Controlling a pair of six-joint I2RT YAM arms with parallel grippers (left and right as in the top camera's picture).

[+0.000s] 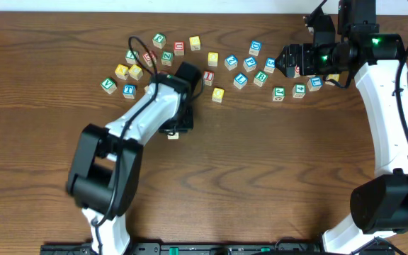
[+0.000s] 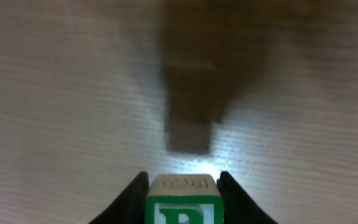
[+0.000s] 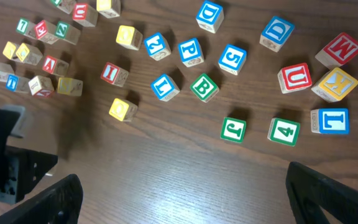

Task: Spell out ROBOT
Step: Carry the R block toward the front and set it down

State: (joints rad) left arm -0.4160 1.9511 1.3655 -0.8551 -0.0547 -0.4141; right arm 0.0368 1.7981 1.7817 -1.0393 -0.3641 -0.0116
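My left gripper (image 1: 175, 128) is shut on a wooden block with a green letter R (image 2: 183, 202), low over the bare wood in the middle of the table (image 1: 261, 177). The block's edge peeks out below the gripper in the overhead view (image 1: 173, 134). My right gripper (image 1: 280, 61) is open and empty (image 3: 185, 199), hovering above the right end of the scattered letter blocks. Below it lie a green B (image 3: 203, 87), a blue P (image 3: 190, 52), a blue 5 (image 3: 232, 58), a red U (image 3: 294, 78) and a green J (image 3: 233, 129).
Several more letter blocks lie in a band along the far side, from a green one (image 1: 108, 86) at the left to a blue one (image 1: 314, 83) at the right. A yellow block (image 1: 218, 93) and a red one (image 1: 208, 77) lie just right of my left arm.
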